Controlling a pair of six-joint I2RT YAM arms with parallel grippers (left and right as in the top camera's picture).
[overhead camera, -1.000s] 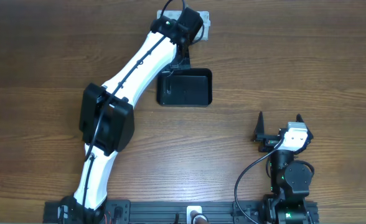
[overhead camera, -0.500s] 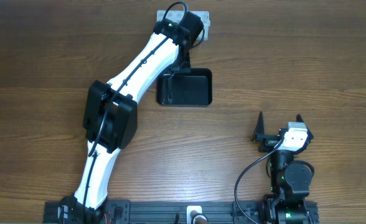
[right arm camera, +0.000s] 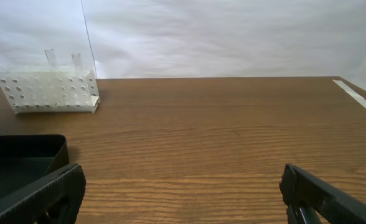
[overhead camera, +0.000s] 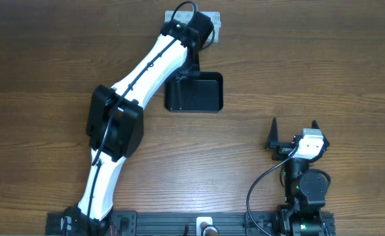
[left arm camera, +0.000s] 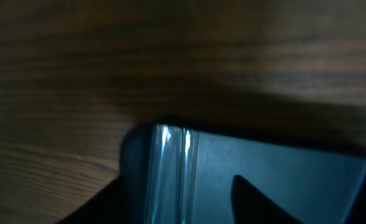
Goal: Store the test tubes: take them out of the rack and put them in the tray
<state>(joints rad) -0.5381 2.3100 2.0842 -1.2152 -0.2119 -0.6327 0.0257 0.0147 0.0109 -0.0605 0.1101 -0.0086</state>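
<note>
From my station I saw the black tray (overhead camera: 202, 98) lying on the wooden table (overhead camera: 323, 59), and I took everything else from it. The left gripper (left arm camera: 177, 186) hung low over the tray's corner, the one on the left arm's side and farthest from the arm bases. Two clear test tubes (left arm camera: 170, 158) showed there side by side in the left wrist view, their ends up against the tray's corner wall. The claw was opening to let go of one of them.

The white rack (right arm camera: 49, 90) stood just beyond the tray's far edge, close but apart from it, with two tubes (right arm camera: 76, 60) upright in its back row. In the top view the left arm covered most of the rack.

The right gripper (overhead camera: 294, 129) sat well apart from the tray, back toward its own base on the right side. Its jaws were spread wide and held nothing.
</note>
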